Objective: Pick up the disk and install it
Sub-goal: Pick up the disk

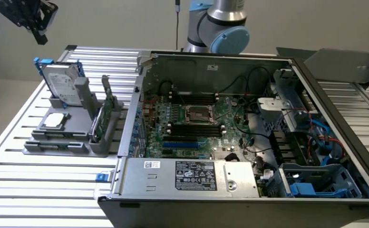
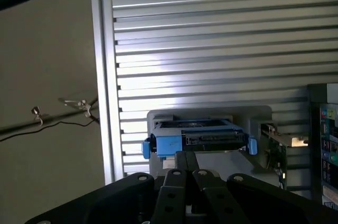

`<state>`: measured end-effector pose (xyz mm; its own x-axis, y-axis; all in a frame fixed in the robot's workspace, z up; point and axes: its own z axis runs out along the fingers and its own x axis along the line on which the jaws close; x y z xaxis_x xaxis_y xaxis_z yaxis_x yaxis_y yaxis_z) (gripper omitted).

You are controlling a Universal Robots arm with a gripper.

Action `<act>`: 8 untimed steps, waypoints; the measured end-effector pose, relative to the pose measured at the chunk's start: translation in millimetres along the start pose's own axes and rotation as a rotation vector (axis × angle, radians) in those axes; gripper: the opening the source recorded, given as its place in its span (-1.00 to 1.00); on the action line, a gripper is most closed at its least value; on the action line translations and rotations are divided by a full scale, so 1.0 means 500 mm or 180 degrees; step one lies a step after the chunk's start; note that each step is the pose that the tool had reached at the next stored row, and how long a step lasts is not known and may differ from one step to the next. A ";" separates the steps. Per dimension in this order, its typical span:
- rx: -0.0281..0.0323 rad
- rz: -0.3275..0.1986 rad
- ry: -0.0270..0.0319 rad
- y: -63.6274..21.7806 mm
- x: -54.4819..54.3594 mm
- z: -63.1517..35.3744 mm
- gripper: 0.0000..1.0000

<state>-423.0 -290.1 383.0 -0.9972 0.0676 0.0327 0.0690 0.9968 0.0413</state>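
Observation:
The disk [image 1: 64, 85] is a silver-grey hard drive with a white label and blue side rails. It stands on edge in a grey holder [image 1: 64, 137] at the exterior view's left. From the wrist, the disk [image 2: 200, 137] shows edge-on, with a blue rail at each end. My black gripper [image 1: 40, 37] hangs high above the holder and slightly further left, well clear of the disk. Its fingers [image 2: 179, 168] are shut together with nothing between them.
The grey holder also carries a thin green circuit card [image 1: 104, 111] on edge and a small square silver chip [image 1: 55, 120]. An open computer case [image 1: 235, 199] sits to the right, with motherboard [image 1: 194, 121], power supply [image 1: 191, 175] and a blue drive bay [image 1: 311, 185]. Everything rests on a slatted aluminium table [image 1: 38, 190].

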 end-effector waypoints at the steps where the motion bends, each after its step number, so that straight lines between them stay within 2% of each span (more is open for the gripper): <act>1: 0.0001 -0.0049 0.0001 0.000 0.000 0.000 -0.79; 8: 0.0015 -0.0452 0.0019 0.000 0.000 0.002 -0.79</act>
<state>-423.0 -290.1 381.9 -0.9967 -0.0744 0.0326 -0.0731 0.9965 0.0414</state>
